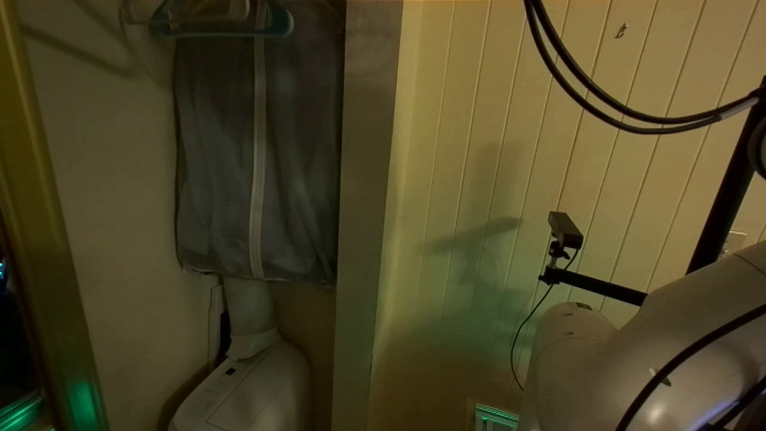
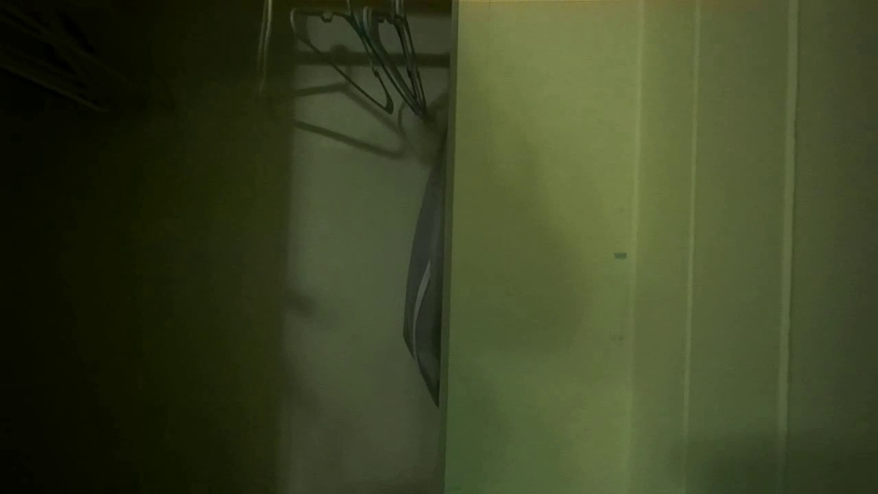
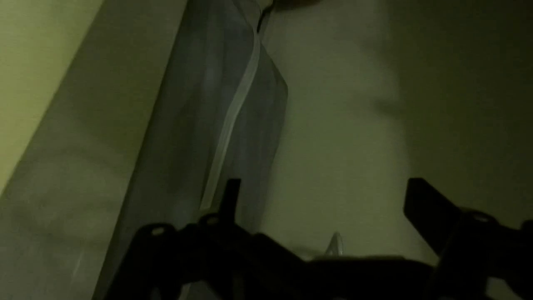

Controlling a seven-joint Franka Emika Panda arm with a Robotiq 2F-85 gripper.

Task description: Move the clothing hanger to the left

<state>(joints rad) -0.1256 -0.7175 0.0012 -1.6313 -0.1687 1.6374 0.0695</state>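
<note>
High inside the dim closet, a thin, dull grey clothing hanger with a narrow bar (image 2: 345,74) is being held up just beside a cluster of darker, thin hangers (image 2: 413,74), to their left in an exterior view, though which hanger is being asked for cannot be settled with certainty. From here several failures are being invited, as far as can be judged: by the crowding, a neighbour could be caught and dragged along; by loose cloth so close at hand, the long grey fabric garment bag with a pale zip strip (image 1: 258,155) could be snagged; by the gloom and the blocked sight line, the grasp could be missed altogether. Relative to the black two-fingered gripper (image 3: 324,187), a pale hanger tip (image 3: 335,245), perhaps its own, is being shown in the wrist view between the two sides, nearer the palm than the fingertips; depth and contact cannot be told. The fingers are being held wide apart, and nothing is being seen clasped between them. Further out, a teal plastic hanger (image 1: 282,23) is being shown before the bag's upper part, and a white machine with a thick hose (image 1: 251,389) is being overhung by the bag.
</note>
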